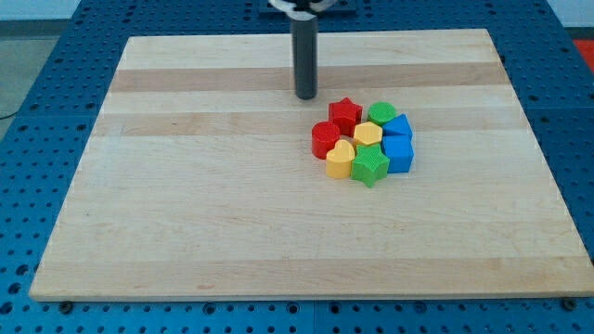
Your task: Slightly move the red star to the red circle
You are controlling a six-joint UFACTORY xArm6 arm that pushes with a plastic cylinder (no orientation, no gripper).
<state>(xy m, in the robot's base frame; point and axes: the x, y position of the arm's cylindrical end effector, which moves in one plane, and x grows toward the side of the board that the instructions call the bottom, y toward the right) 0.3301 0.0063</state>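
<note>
The red star [345, 114] sits at the top left of a tight cluster of blocks, right of the board's middle. The red circle [325, 139] lies just below and left of it, touching it. My tip [305, 96] stands on the board up and to the left of the red star, a small gap away from it, touching no block.
The cluster also holds a yellow hexagon [368, 134], a yellow heart [341, 160], a green circle [380, 114], a green star [369, 166], and two blue blocks [398, 127] [398, 154]. The wooden board [186, 186] lies on a blue perforated table.
</note>
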